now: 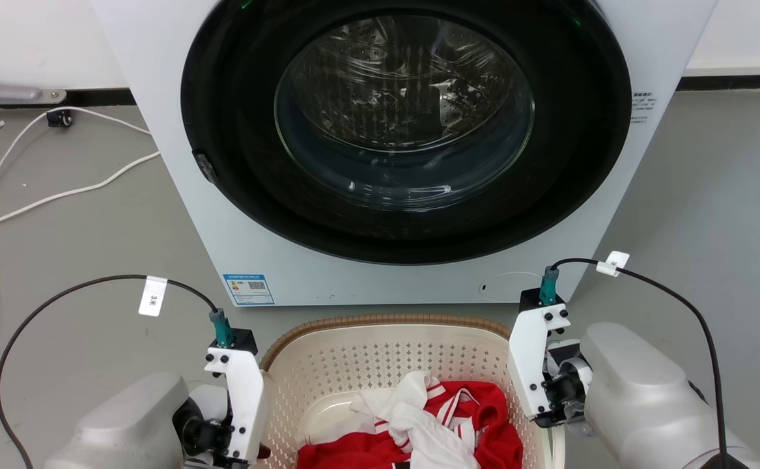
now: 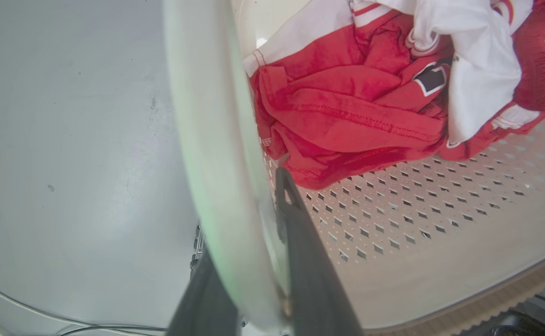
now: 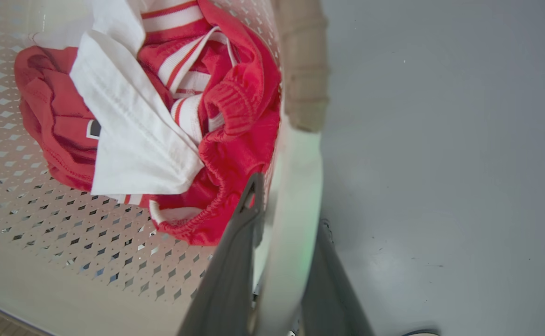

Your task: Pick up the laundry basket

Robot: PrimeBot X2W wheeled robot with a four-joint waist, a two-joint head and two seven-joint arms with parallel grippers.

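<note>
Left claw (image 2: 249,224) clamping the laundry basket (image 1: 386,358) by its nine o'clock handle, right claw (image 3: 288,205) gripping the three o'clock handle, red-and-white clothes (image 1: 419,423) lying inside.

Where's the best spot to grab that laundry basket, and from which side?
The laundry basket is best taken by its two white loop handles, from above: each is a thin band with room for one finger inside, one outside. The left tool grips the left handle, the right tool the right handle.
</note>
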